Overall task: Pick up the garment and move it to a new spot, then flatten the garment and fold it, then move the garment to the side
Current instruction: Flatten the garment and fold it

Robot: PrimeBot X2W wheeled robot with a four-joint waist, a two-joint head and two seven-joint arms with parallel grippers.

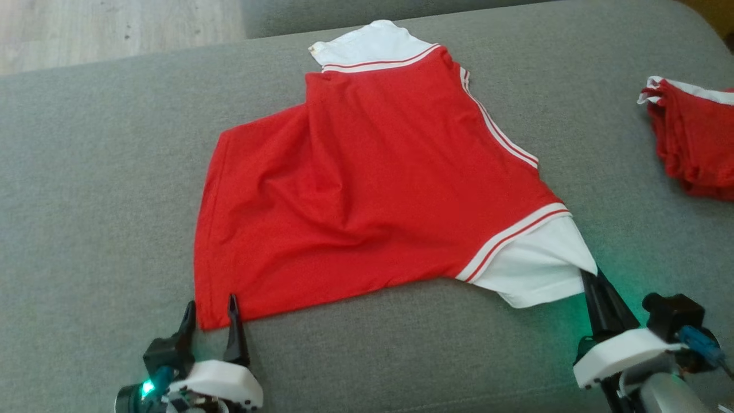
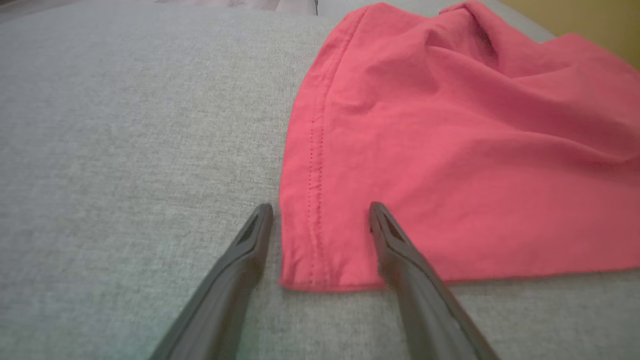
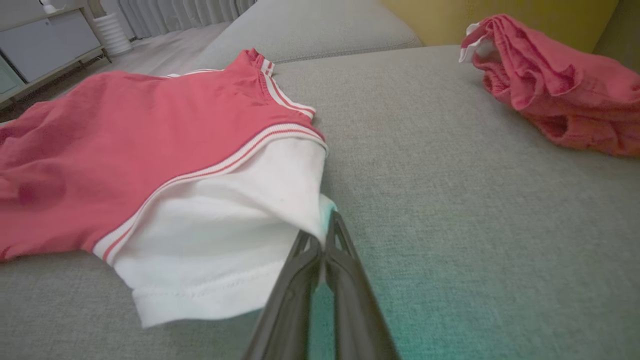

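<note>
A red garment (image 1: 367, 189) with white sleeves and red-and-white striped trim lies spread and rumpled on the grey couch cushion (image 1: 86, 201). My left gripper (image 1: 210, 312) is open, its two fingers straddling the garment's near hem corner (image 2: 320, 250); one finger rests on the cloth, the other on the cushion. My right gripper (image 1: 593, 281) is shut on the corner of the near white sleeve (image 3: 240, 220), pinching the cloth between its fingertips (image 3: 322, 240). The far white sleeve (image 1: 367, 46) lies at the cushion's back.
A second red and white garment (image 1: 694, 137) lies bunched at the right of the cushion, also in the right wrist view (image 3: 555, 85). Wooden floor (image 1: 114, 28) lies beyond the couch. White furniture (image 3: 45, 40) stands far back.
</note>
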